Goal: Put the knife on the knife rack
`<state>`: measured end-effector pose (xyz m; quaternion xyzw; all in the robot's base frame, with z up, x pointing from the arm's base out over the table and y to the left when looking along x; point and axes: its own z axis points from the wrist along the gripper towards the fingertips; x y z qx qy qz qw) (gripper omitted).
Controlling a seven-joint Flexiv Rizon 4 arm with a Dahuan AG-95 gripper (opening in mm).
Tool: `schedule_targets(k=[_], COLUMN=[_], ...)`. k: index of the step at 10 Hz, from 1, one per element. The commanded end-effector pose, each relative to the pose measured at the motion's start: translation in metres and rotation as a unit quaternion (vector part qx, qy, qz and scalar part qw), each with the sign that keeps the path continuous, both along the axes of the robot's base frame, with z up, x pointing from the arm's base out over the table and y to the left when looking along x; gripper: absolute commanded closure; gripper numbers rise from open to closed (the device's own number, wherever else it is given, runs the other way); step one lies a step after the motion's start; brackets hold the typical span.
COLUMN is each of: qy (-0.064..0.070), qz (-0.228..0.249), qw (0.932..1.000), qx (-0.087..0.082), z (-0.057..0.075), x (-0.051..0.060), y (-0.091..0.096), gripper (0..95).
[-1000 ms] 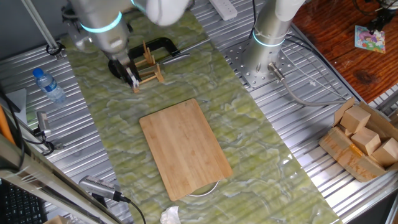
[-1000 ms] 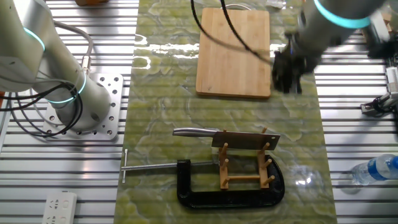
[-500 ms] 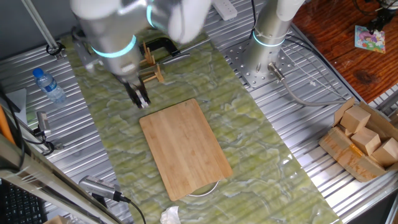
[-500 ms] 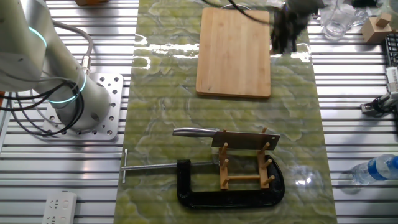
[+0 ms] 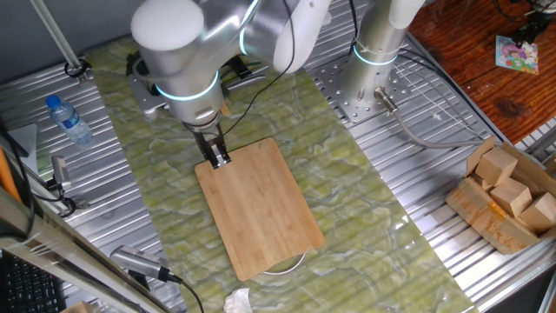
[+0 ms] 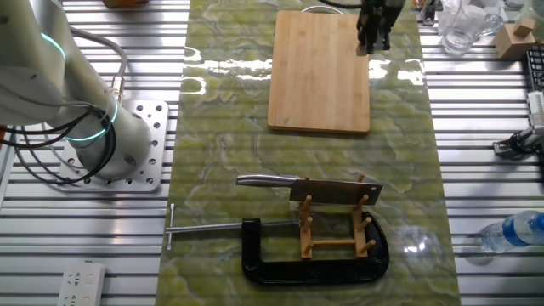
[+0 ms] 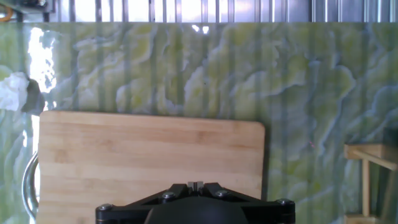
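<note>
The knife lies across the top of the knife rack (image 6: 336, 228) in the other fixed view, grey blade (image 6: 336, 192) on the slats and silver handle (image 6: 263, 180) sticking out to the left. My gripper (image 5: 215, 155) is shut and empty, well apart from the knife, above the corner of the bamboo cutting board (image 5: 256, 204). It also shows in the other fixed view (image 6: 372, 38) over the board (image 6: 319, 72). In the hand view the jaws (image 7: 195, 185) are closed together over the board (image 7: 149, 155); a piece of the rack (image 7: 367, 162) shows at the right edge. In one fixed view my arm hides knife and rack.
A black clamp (image 6: 272, 265) holds the rack's base. A water bottle (image 5: 68, 119) lies at the left. The second arm's base (image 5: 373, 78) stands at the back. A box of wooden blocks (image 5: 508, 196) sits at the right. White crumpled paper (image 7: 12, 93) lies beyond the board.
My gripper has moved away from the rack to the near corner of the cutting board, still shut. The knife has stayed on the rack.
</note>
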<state>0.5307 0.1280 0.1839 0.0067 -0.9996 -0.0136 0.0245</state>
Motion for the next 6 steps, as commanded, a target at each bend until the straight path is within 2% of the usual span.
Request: schedule_targets(k=[1,6], qy=[0.002,-0.007], qz=[0.012,0.012], qw=[0.9999,0.9998], qx=[0.003,0.017], z=[0.0035,0.0066], x=[-0.0026,-0.0055], y=[0.0008,0.0007], gripper=[95.0,95.0])
